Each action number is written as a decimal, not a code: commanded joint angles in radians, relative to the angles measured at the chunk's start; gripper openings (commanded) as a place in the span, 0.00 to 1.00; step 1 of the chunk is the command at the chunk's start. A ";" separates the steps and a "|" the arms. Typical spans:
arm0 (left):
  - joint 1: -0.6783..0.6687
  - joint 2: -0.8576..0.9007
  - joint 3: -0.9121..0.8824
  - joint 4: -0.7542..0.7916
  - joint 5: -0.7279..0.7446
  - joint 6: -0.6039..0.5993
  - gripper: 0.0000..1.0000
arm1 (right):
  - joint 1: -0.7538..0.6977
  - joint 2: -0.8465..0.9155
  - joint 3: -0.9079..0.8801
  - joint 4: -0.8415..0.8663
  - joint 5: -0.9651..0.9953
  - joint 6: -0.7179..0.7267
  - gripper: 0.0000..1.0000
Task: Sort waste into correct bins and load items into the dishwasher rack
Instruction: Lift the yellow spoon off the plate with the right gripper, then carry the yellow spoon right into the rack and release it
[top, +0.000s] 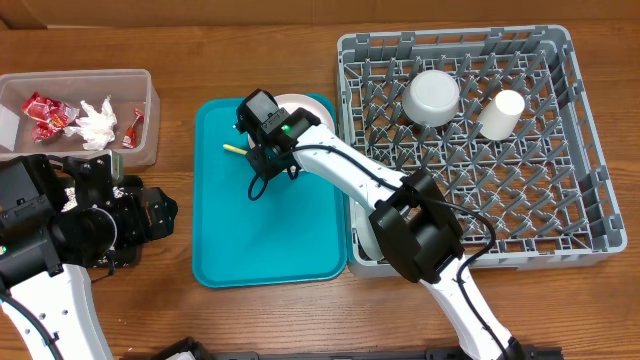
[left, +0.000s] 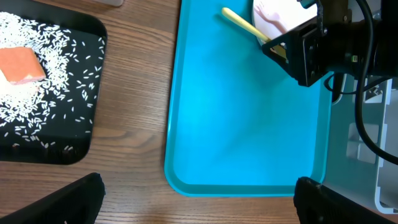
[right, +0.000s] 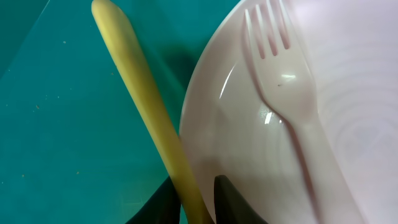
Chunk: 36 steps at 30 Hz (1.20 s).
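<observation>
Nearest, the left gripper (left: 198, 196) hangs with fingers spread wide, holding nothing, near the black tray (left: 93, 74) of rice grains (left: 37, 99). Farther in, on the teal tray (right: 50, 124), the right gripper (right: 196, 205) has the yellow cutlery handle (right: 143, 106) between part-open fingers, just beside the pale plate (right: 249, 155), which carries a white fork (right: 280, 81).

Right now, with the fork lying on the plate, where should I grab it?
Likely take the fork by its slim handle, straight down, fingers across its width: it lies flat on the plate. The right end effector is part open around the yellow utensil beside it.
</observation>
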 joint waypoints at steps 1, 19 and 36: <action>0.007 0.002 -0.007 0.004 0.010 0.008 1.00 | -0.004 -0.002 0.034 0.000 0.025 -0.003 0.23; 0.007 0.002 -0.007 0.004 0.010 0.008 1.00 | -0.004 -0.037 0.037 -0.016 0.047 -0.003 0.22; 0.007 0.002 -0.007 0.004 0.010 0.008 1.00 | -0.004 -0.037 0.119 -0.103 0.043 0.005 0.17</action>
